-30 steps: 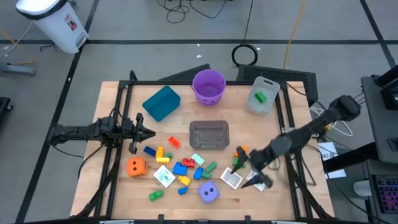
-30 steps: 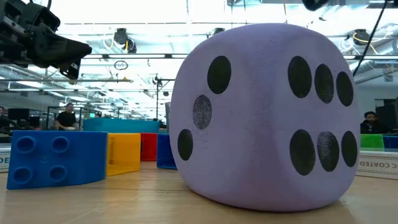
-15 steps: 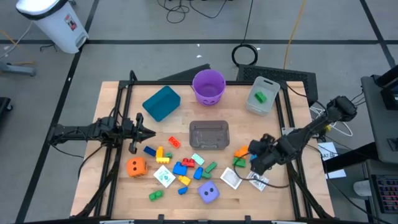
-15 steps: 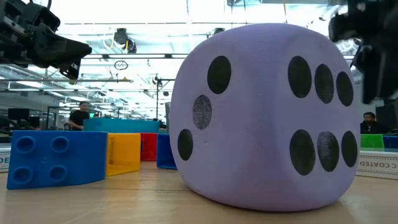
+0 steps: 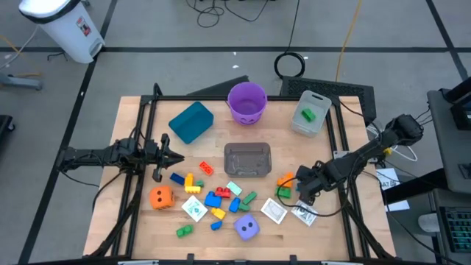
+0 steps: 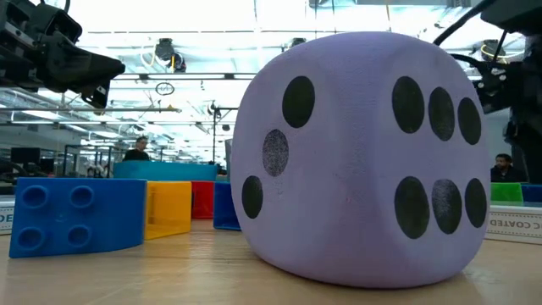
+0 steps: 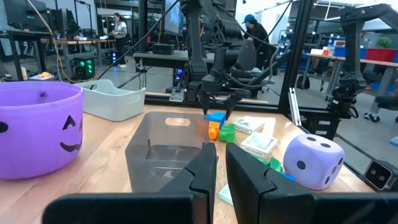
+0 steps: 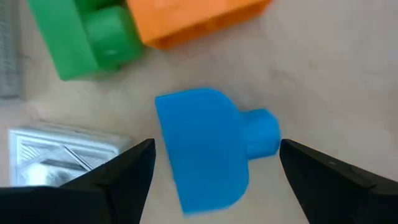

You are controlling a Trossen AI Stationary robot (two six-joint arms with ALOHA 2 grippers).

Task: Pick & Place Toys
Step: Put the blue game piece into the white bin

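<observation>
My right gripper (image 5: 300, 185) is open and points down over a small blue block (image 8: 205, 146) that lies on the table. Its fingers (image 8: 127, 171) stand on either side of the block without touching it. An orange block (image 8: 193, 18) and a green block (image 8: 93, 37) lie just to its left, and a white card (image 8: 56, 149) lies beside it. My left gripper (image 5: 175, 157) is shut and empty at the table's left. Several blocks (image 5: 217, 199), cards, an orange die (image 5: 161, 197) and a purple die (image 5: 248, 228) lie near the front.
A clear tub (image 5: 248, 160) stands at the table's middle. A purple bucket (image 5: 246, 101), a teal bin (image 5: 191, 121) and a clear tub (image 5: 307, 114) holding a green block stand along the far edge. The black frame rails (image 5: 342, 147) run along both sides.
My right gripper has gone from over the white cards a little toward the table's far and right edges, and now stands over the blue block. The toys lie where they were.
</observation>
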